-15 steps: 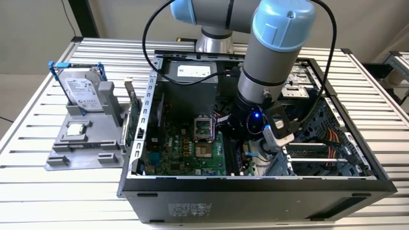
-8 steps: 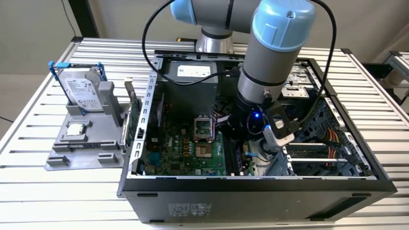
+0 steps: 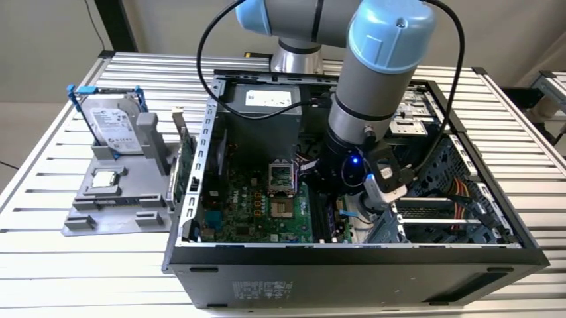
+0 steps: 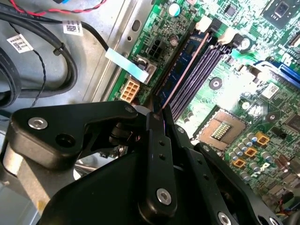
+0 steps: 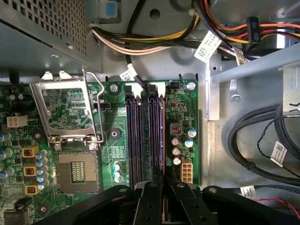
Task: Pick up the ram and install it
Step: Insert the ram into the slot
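Pincer: the pincer (image 4: 157, 115) is pressed together on the middle of the ram (image 4: 185, 70), its black fingers (image 5: 151, 199) pinching the thin top edge (a grip that keeps the stick upright for the slot).

Ram: it stands on edge in the outermost of the memory slots (image 5: 145, 136) on the motherboard (image 3: 256, 209), lined up along the slot's length; in the second wrist view its blue label side faces the small white power connector (image 4: 130, 89). Whether it is pushed fully home I cannot tell.

Slots: the neighbouring dark slots lie bare beside it, and the white latches (image 4: 204, 23) at the far end are visible (their position is hard to judge).

Arm: in the exterior view the arm (image 3: 376, 86) reaches straight down into the open computer case (image 3: 354, 262), which lies on its side on the desk (image 3: 53, 165) so the board faces up.

Socket: the processor socket (image 5: 75, 171) sits open near the slots, its metal frame (image 5: 65, 112) flipped back, well clear of the pincer.

Holder: a grey stand (image 3: 119, 199) at the exterior view's left carries a hard drive (image 3: 115, 126) upright, apart from the case.

Progress: judging by this, the ram is at its slot, in the seating stage.
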Controlling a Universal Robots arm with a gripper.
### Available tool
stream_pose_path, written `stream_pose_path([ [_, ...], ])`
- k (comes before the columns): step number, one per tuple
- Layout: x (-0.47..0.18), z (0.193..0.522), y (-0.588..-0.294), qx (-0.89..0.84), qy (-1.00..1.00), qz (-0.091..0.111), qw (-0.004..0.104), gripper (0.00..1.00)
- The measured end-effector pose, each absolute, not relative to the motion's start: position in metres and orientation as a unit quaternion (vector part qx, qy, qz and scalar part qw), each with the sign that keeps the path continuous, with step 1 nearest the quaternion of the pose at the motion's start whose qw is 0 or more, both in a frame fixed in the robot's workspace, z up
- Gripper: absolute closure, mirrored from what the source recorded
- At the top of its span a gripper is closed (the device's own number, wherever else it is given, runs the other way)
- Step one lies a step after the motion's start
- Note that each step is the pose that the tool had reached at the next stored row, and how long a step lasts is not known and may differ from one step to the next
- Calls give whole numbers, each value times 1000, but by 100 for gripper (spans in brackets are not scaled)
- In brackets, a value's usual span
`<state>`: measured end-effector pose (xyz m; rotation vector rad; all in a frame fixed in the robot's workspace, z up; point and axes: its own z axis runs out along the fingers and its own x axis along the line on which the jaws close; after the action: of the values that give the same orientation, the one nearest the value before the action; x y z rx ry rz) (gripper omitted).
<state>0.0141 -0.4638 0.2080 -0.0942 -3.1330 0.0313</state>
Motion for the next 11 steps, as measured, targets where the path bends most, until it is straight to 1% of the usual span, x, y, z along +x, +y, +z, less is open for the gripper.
stream_pose_path([
  [11,14,208,-464,-30,-999,10,4,100],
])
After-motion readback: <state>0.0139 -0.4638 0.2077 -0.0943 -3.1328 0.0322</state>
